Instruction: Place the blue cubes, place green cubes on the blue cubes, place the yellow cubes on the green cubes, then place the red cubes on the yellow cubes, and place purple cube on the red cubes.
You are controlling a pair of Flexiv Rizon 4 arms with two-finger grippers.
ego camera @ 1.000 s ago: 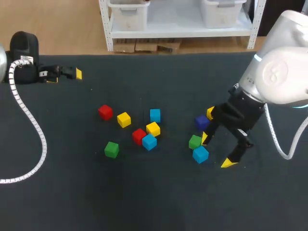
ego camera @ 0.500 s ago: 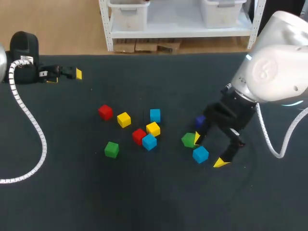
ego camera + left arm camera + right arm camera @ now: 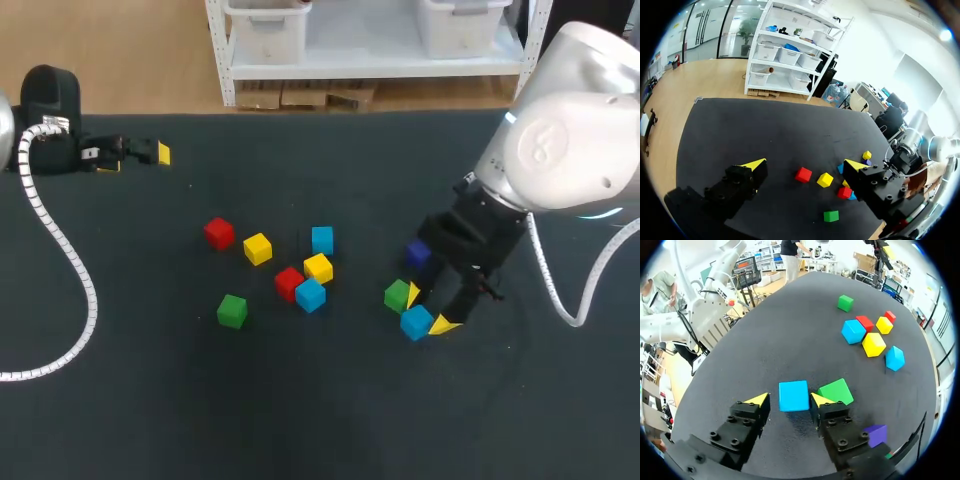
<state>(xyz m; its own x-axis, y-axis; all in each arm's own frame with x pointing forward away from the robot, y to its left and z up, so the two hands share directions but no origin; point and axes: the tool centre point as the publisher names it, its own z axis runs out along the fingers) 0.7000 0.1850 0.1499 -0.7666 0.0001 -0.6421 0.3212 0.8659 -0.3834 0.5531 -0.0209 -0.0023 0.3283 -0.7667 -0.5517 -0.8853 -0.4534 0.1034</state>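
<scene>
Green cube (image 3: 836, 390) sits just beside right gripper (image 3: 789, 399) straddling blue cube (image 3: 793, 395).

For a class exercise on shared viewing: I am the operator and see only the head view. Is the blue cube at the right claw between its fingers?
Observer: Yes. In the right wrist view the blue cube sits between the right claw fingers, with a gap at one side, so the claw is open.
Operator: Anything crowding it?
Observer: A green cube lies just outside one finger, not between them.
Operator: My other arm?
Observer: The left claw, in its wrist view, stands wide open with nothing between its fingers.
</scene>
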